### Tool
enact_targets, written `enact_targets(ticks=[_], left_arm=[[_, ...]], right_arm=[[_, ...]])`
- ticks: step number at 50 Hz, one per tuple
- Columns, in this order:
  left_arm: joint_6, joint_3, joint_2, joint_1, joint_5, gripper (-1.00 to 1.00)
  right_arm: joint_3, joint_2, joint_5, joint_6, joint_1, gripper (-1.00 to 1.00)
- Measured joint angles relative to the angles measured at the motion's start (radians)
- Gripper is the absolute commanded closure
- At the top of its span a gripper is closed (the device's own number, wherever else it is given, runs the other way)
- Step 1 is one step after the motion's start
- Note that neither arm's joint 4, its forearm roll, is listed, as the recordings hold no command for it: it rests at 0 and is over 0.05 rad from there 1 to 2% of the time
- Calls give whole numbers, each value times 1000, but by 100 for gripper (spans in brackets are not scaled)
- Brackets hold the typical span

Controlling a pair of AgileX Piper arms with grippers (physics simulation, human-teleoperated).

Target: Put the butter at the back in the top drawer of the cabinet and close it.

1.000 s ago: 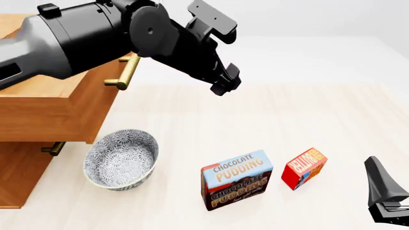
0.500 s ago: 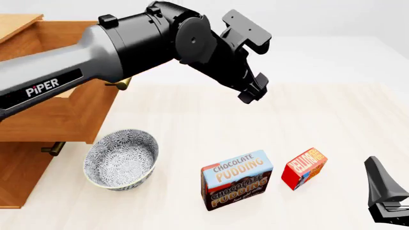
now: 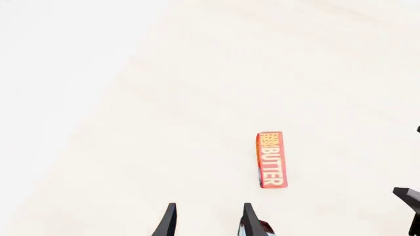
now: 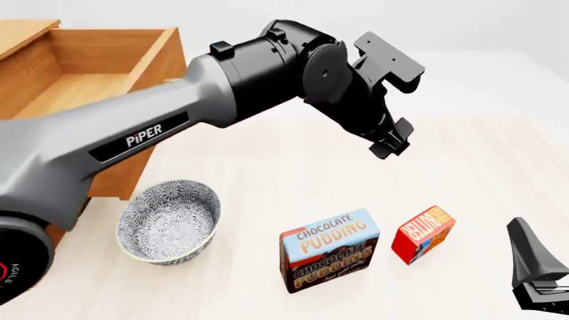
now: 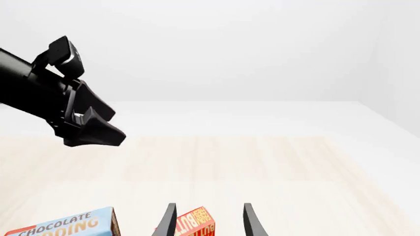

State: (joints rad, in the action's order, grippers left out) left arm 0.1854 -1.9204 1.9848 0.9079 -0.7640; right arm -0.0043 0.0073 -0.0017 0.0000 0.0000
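The butter (image 4: 423, 233), a small red box, stands on the table to the right of the pudding box; its narrow lettered face also shows in the left wrist view (image 3: 271, 159). My left gripper (image 4: 390, 143) hangs open and empty in the air above and behind the butter, pointing down at it. The top drawer (image 4: 106, 40) of the cabinet (image 4: 18, 30) stands pulled out and holds nothing; my left arm hides its handle. At the table's near right my right gripper (image 4: 534, 273) is open, with the butter (image 5: 195, 223) some way ahead of its fingers.
A patterned bowl (image 4: 169, 220) sits in front of the cabinet. The Chocolate Pudding box (image 4: 329, 250) stands left of the butter. My long left arm (image 4: 178, 120) stretches across from the drawer to mid-table. Its gripper shows in the right wrist view (image 5: 85, 128).
My left arm has swung right, away from the drawer's handle, and its gripper has sunk toward the butter. The open drawer is now uncovered. The right gripper has stayed put.
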Motion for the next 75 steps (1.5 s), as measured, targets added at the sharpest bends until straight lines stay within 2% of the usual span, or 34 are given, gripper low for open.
enact_targets(ticks=[39,75], left_arm=[[-17,-165,161,70,-50,-100],[-55,-402,329,139,-149,-100]], right_arm=[[0,0,0,0,0,-100],[0,0,0,0,0,-100]])
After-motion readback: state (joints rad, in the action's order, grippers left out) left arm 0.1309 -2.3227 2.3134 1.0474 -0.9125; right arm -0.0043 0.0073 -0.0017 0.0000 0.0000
